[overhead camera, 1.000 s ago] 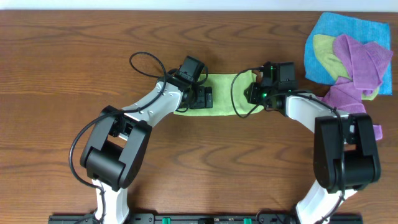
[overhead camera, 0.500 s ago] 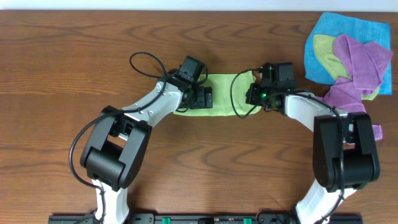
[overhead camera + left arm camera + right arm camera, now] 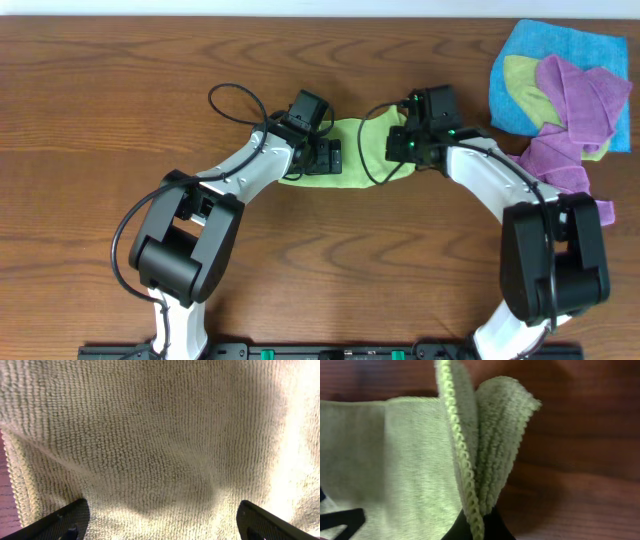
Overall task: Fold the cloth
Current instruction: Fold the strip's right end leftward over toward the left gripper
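- Table [image 3: 100, 100]: brown wood-grain top; it bears every item listed below.
- The cloth [image 3: 352, 148]: bright lime-green terry, lying flat as a band at the middle of the overhead view, a little toward 12 o'clock, with one arm at each end.
- Left gripper [image 3: 331, 157]: sits over the cloth's 9 o'clock end. In the left wrist view its two black fingertips [image 3: 65, 521] stand at the lower corners, spread wide, with nothing between them but the cloth [image 3: 160, 435] spread below. Whether the tips press on the cloth cannot be told.
- Right gripper [image 3: 404, 143]: sits at the cloth's 3 o'clock end, jaws closed tight on the cloth's edge.
- Right wrist view: the right gripper [image 3: 476, 532] pinches several layers of the cloth [image 3: 410, 460] at 6 o'clock. The pinched part stands upright toward 12 o'clock as a narrow flap, and the rest lies flat toward 9 o'clock.
- Texture: close looped pile in fine ribbed rows, and a scalloped overlock hem along the lifted edge.
- Blue cloth [image 3: 585, 48]: a flat, roughly square piece at the 2 o'clock corner of the table, well apart from the cloth.
- Yellow-green cloth [image 3: 525, 85]: duller in colour, lying on the blue cloth.
- Purple cloth [image 3: 575, 100]: crumpled, draped across both and spilling onto the wood toward 5 o'clock.
- Black cable [image 3: 235, 100]: loops out from the left arm toward 10 o'clock.
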You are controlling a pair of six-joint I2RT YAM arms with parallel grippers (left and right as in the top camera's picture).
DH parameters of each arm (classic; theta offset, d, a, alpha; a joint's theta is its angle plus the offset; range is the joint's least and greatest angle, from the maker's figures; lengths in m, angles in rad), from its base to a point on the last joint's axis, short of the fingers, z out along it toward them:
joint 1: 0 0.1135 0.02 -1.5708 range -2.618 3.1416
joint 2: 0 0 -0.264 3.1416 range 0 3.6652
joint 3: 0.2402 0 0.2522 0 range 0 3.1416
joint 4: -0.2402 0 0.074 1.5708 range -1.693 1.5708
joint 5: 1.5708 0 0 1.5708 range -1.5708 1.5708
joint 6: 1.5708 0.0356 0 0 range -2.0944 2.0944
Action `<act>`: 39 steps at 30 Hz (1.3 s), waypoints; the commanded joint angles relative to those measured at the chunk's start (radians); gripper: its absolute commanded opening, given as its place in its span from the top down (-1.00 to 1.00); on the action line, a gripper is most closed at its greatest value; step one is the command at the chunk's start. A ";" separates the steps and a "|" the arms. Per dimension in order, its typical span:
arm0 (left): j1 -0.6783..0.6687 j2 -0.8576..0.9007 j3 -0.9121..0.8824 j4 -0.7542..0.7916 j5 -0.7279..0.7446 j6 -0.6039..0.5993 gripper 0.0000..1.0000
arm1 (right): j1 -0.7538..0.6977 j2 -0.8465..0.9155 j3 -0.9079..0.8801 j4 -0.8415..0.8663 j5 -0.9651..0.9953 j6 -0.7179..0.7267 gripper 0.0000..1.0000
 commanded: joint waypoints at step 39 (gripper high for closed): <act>0.298 -0.341 0.024 -0.261 -0.117 0.019 -0.90 | 0.295 -0.027 0.155 0.014 0.198 0.046 0.98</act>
